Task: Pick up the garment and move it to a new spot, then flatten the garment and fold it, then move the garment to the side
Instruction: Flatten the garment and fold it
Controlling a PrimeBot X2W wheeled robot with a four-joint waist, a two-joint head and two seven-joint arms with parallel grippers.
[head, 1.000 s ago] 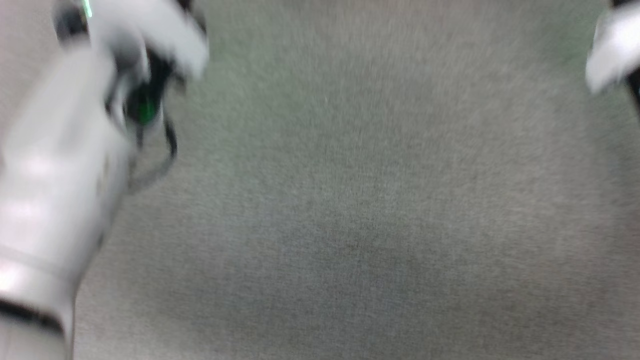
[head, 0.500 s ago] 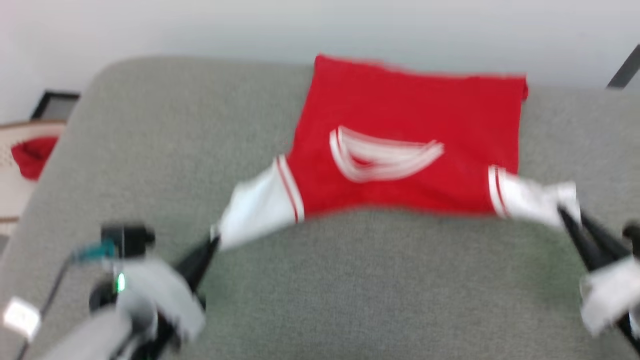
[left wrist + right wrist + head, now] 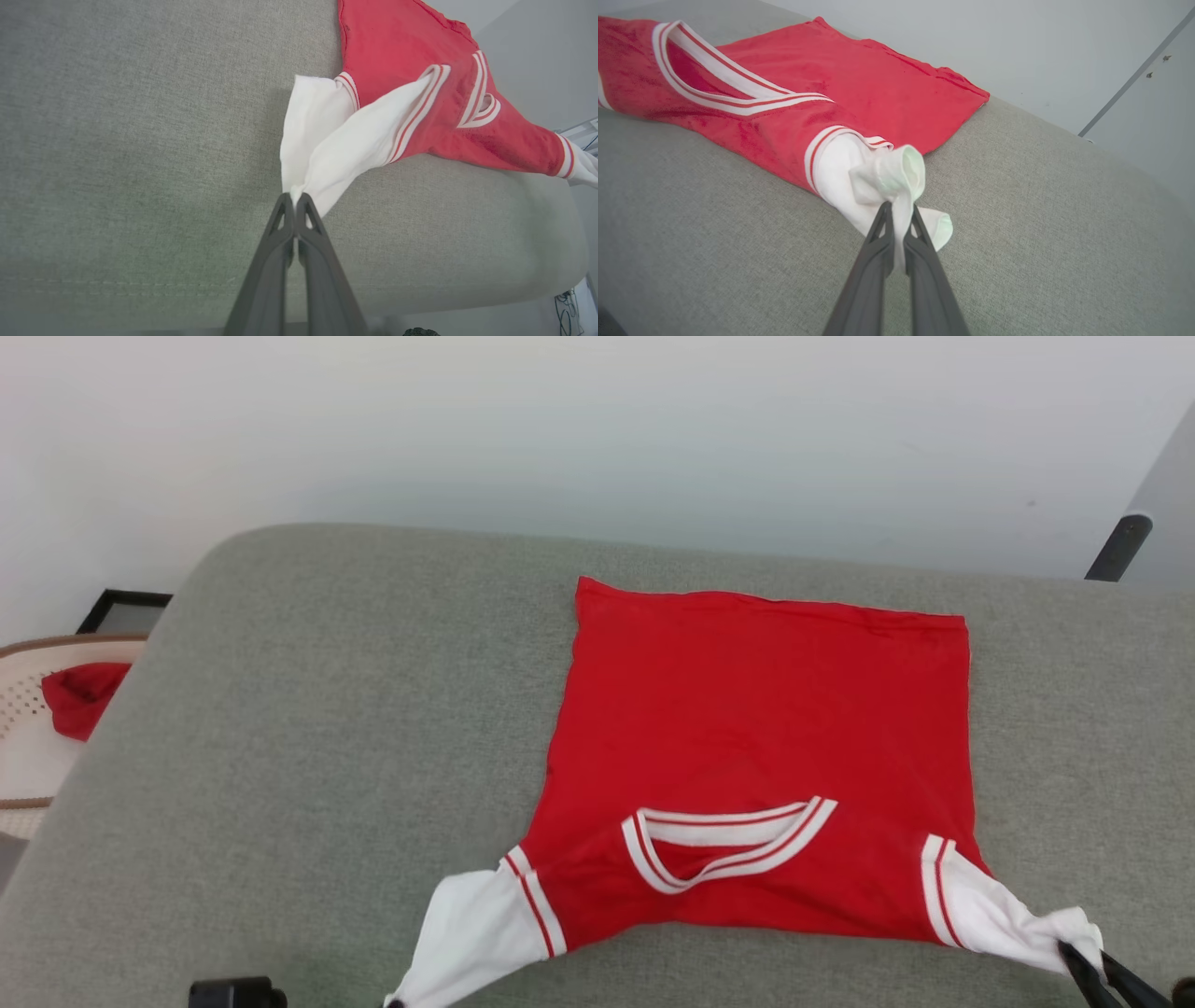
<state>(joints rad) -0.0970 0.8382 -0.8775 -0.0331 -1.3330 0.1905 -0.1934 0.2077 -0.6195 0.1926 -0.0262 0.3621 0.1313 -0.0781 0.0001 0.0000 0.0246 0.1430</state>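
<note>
Garment (image 3: pixel 761 728), sleeve tips (image 3: pixel 322 172) hidden in left claw (image 3: pixel 295 197), right claw (image 3: pixel 1083 954) (cropped)

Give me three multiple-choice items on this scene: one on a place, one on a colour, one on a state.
1. The basket stands: A. left of the cushion; B. right of it; C. on it.
2. The shirt's sleeves are: A. red; B. white; C. grey.
3. The right jaws are: A. open; B. shut on the collar; C. shut on a sleeve.

Answers:
1. A, the head view shows it past the cushion's left edge.
2. B, both sleeves are white, with thin red stripes at the seam.
3. C, the right wrist view shows them pinching bunched white sleeve.
</note>
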